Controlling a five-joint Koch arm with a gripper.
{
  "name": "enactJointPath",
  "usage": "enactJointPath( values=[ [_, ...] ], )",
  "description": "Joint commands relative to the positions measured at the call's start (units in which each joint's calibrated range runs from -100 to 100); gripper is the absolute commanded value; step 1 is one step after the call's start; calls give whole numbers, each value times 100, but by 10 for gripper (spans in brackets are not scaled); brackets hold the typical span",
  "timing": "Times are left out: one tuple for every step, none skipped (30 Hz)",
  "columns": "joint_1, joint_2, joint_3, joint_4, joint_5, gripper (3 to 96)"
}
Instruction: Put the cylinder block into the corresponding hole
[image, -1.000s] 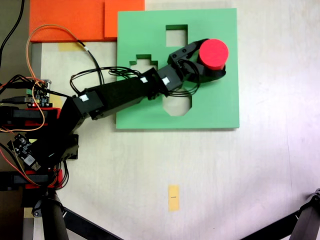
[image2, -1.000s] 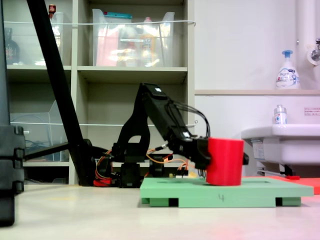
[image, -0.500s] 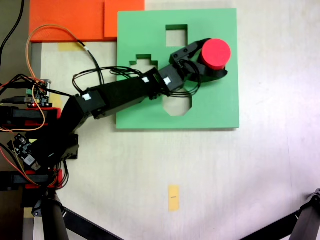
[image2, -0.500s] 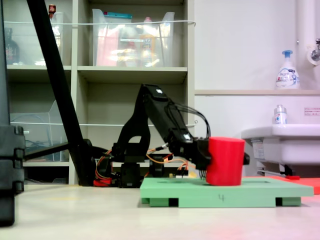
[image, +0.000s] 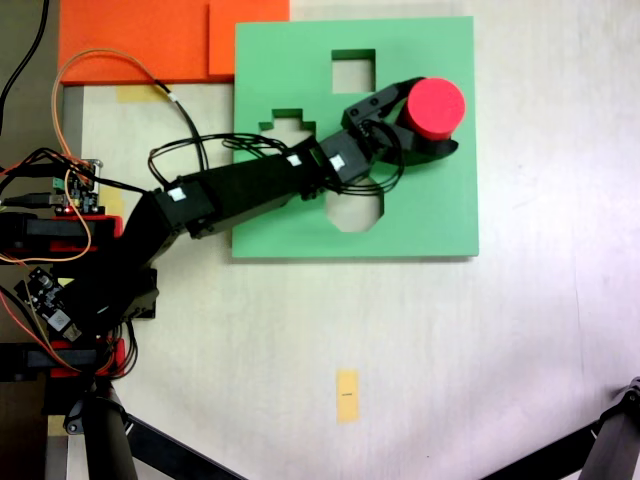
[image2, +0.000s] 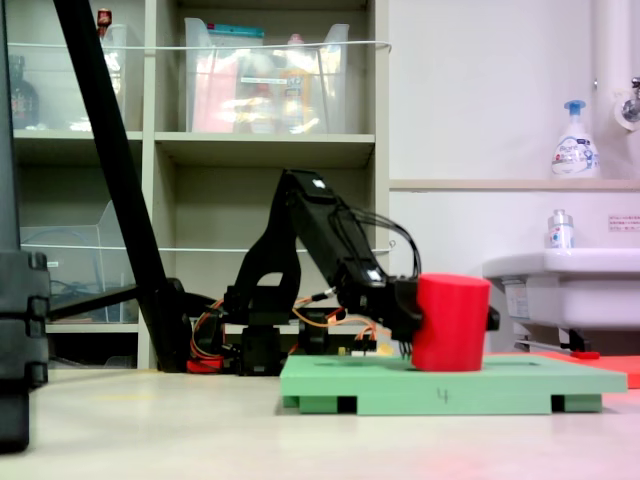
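Observation:
The cylinder block is bright red with a flat round top, and my gripper is shut on it. It stands upright over the right part of the green foam board. In the second exterior view the cylinder block has its base at about the level of the green foam board; I cannot tell whether it touches. The corresponding hole is hidden; it may lie under the block and fingers. The board's square cut-out, stepped cut-out and octagonal cut-out show.
Orange foam sheets lie beside the board's upper left corner. The arm's base, circuit boards and loose wires fill the first exterior view's left. A yellow tape mark lies below the board. Black stand legs cross the bottom corners.
My gripper has carried the cylinder block slightly toward the first exterior view's right and top. The board has not moved.

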Motion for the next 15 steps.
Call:
enactJointPath(
  values=[
    [-63, -345, 89, 955, -20, 359],
    [-78, -345, 59, 975, -20, 359],
    [-93, -373, 19, 984, -20, 359],
    [-107, -401, -31, 984, -20, 359],
    [-122, -401, -51, 994, -20, 359],
    [-132, -429, -111, 1013, -20, 359],
    [-142, -429, -141, 1032, -20, 359],
    [-151, -429, -151, 1042, -20, 359],
    [-147, -387, -151, 1042, -20, 359],
    [-147, -359, -151, 1042, -20, 359],
    [-137, -303, -141, 1042, -20, 359],
    [-127, -205, -141, 1042, -24, 359],
    [-117, -135, -131, 1042, -20, 359],
    [-103, -93, -131, 1042, -20, 359],
    [-93, -65, -131, 1042, -20, 359]
  ],
)
